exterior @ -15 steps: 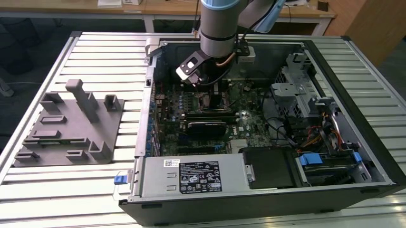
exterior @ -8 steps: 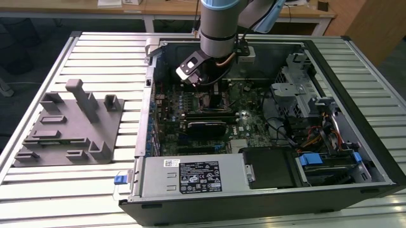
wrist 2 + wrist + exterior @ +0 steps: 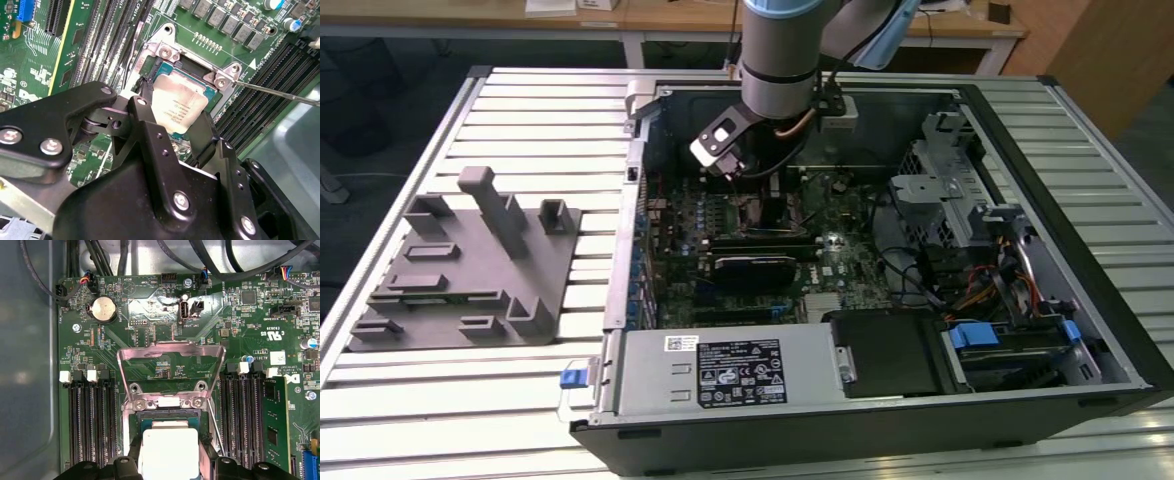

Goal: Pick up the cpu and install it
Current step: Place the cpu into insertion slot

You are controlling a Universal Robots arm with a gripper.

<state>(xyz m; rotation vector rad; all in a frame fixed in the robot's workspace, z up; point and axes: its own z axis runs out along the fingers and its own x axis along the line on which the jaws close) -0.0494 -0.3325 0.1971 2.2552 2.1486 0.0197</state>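
The cpu (image 3: pixel 177 107), a small square chip with a pale silvery top, sits between my gripper's (image 3: pixel 175 112) two black fingers (image 3: pixel 145 117). It is at the motherboard's open socket (image 3: pixel 167 402); whether it rests in the socket or hovers just above it I cannot tell. In the first wrist view the cpu (image 3: pixel 170 452) is flanked by both fingers, and the socket's metal load plate (image 3: pixel 170 347) stands raised beyond it. In the exterior view my gripper (image 3: pixel 754 185) reaches down into the open computer case (image 3: pixel 881 400) over the motherboard.
Memory slots (image 3: pixel 90 420) run on both sides of the socket, with one module (image 3: pixel 272 420) installed. A thin lever rod (image 3: pixel 280 92) sticks out beside the socket. A grey plastic tray with upright posts (image 3: pixel 467 260) lies at the exterior view's left of the case.
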